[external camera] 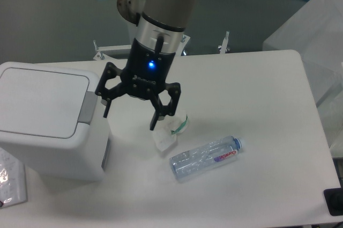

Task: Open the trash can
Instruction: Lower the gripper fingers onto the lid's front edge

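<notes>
A large white boxy plastic trash can (51,120) with rounded corners sits at the left edge of the white table (268,131), its flat lid closed and its grey rectangular push tab (88,107) facing right. The black two-finger gripper (130,116) hangs just right of that tab, fingers spread wide and holding nothing, a blue light glowing on its body. A crumpled white wrapper with a green strip (169,131) lies on the table far below the right finger. A clear plastic bottle (206,158) lies on its side nearby.
</notes>
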